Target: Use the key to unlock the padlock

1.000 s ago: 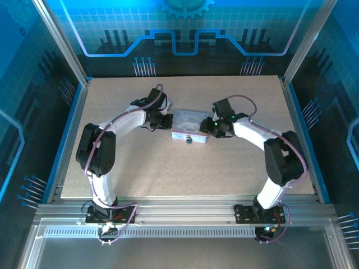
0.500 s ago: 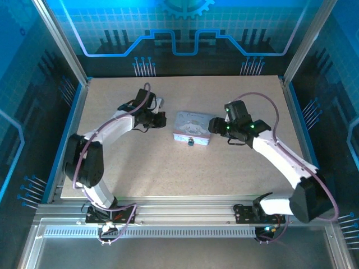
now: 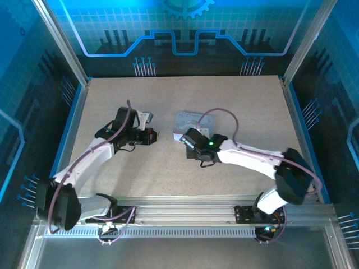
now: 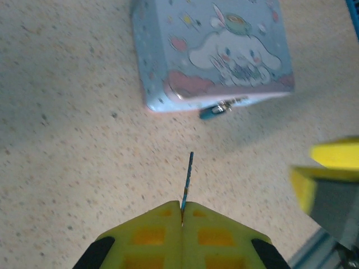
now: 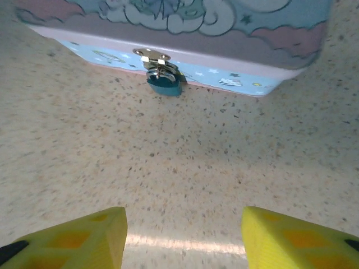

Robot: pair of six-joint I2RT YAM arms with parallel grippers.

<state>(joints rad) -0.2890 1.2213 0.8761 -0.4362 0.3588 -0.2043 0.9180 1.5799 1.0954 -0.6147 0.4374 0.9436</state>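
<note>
My left gripper [image 4: 182,208] is pressed together on the key [image 4: 188,174]. It pinches the head so the thin blade sticks straight out ahead, aimed roughly toward the padlock [image 4: 213,111] but well short of it. I judge this grip leaves the blade free to slide into the keyhole. My right gripper [image 5: 183,221] stands spread and holds nothing. It sits low over the table [image 5: 185,162] facing the padlock, likely placed to steady it. The small blue padlock hangs from the clasp [image 5: 152,58] on the front wall of the tin [image 5: 185,33], which lies flat on the speckled beige table. Beyond are blue-lit walls [image 3: 185,33].
</note>
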